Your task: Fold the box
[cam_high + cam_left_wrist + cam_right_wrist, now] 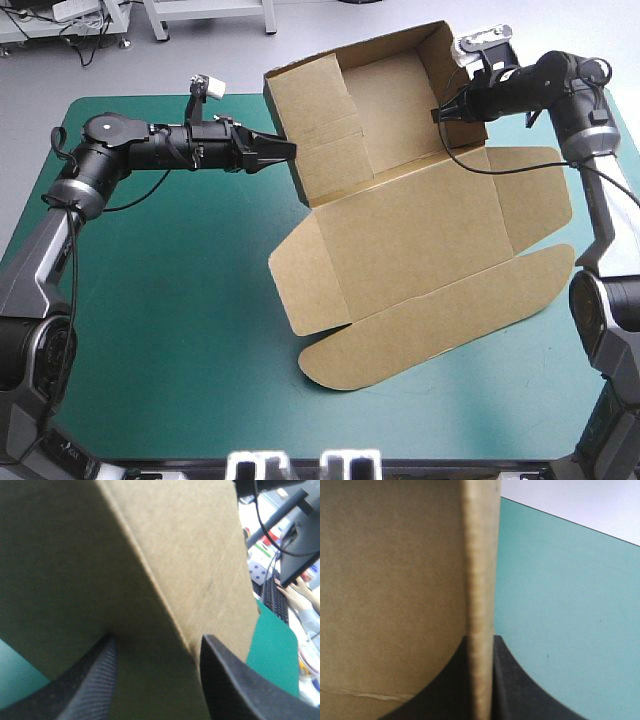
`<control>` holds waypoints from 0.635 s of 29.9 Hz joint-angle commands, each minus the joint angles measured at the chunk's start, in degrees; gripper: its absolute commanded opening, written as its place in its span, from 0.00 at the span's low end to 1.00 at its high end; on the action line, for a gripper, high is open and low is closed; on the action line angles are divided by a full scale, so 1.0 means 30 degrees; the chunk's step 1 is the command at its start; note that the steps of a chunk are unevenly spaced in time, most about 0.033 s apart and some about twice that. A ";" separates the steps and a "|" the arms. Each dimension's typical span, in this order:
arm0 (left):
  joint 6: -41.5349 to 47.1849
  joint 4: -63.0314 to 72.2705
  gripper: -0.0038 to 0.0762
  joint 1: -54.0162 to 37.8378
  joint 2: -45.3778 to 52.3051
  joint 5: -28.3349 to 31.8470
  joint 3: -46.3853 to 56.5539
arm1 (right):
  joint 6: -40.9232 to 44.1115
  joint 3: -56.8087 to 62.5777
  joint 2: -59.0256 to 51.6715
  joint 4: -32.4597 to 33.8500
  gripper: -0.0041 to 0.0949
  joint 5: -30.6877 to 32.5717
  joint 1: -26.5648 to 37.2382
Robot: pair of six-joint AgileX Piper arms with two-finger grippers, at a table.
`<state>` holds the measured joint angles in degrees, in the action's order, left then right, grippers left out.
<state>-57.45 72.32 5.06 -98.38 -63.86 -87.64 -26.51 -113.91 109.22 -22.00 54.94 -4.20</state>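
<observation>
The brown box (410,230) lies right of the table's middle. Its far half is a tray with raised walls, and the lid with its flaps lies flat toward the near edge. My left gripper (290,149) reaches in at the tray's left wall. In the left wrist view that gripper (157,640) stands open, a creased corner of the box wall (190,555) filling the gap between its fingers. My right gripper (440,112) is at the tray's right wall, up off the table. The right wrist view shows it (481,640) shut on that wall's edge (480,555).
The teal-green cover (150,300) stretches wide to the left of the box and along the near edge. The box's right flap (535,190) reaches close to the table's right edge, under the right arm.
</observation>
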 commanded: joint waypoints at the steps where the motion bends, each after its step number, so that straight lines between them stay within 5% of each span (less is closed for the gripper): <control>1: 0.0372 0.1387 0.52 0.0330 0.0977 0.1702 -0.0569 | 0.0401 -0.0570 -0.1058 -0.1310 0.02 -0.0741 -0.0582; 6: 0.0846 -0.0587 0.52 0.1728 0.0977 0.5422 -0.0569 | 0.2032 -0.0570 -0.1058 0.1060 0.02 -0.1108 -0.1551; 11: 0.5839 -0.7684 0.52 0.3718 0.0977 0.9929 -0.0569 | 0.2977 -0.0570 -0.1058 0.1443 0.02 -0.1189 -0.2126; 19: 1.5266 -1.3616 0.52 0.4369 0.0977 1.1082 -0.0569 | 0.3910 -0.0570 -0.1058 0.0991 0.02 -0.1356 -0.3336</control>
<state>-20.45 33.65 17.23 -98.08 -33.98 -87.64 -15.17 -113.79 109.69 -9.37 52.21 -11.40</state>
